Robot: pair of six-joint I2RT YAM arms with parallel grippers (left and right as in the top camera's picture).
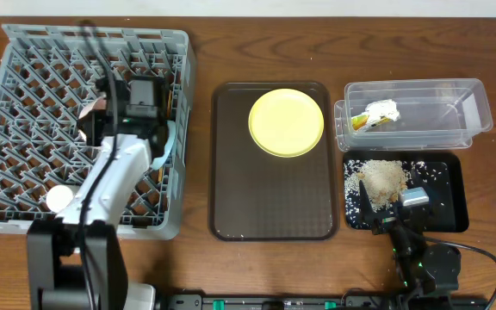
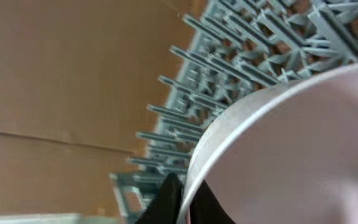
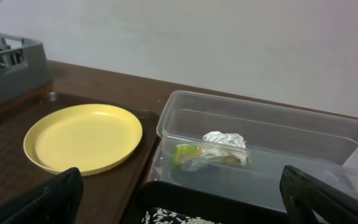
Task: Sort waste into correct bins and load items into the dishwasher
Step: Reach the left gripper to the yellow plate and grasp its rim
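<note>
Pink dish (image 2: 291, 149) fills L wrist cam, near-hidden overhead

Yellow plate (image 1: 287, 122), grey rack (image 1: 93, 32), pale pink bowl (image 2: 303, 155).

White left arm (image 1: 110, 179) with black cables (image 1: 93, 52); black right arm (image 1: 413, 251), black fingers (image 3: 50, 198).

Overhead: straight down on table (image 1: 231, 52). L wrist: v. close on dish rack (image 2: 241, 74). R wrist: low, facing yellow plate (image 3: 82, 137), shared w/ overhead.
</note>
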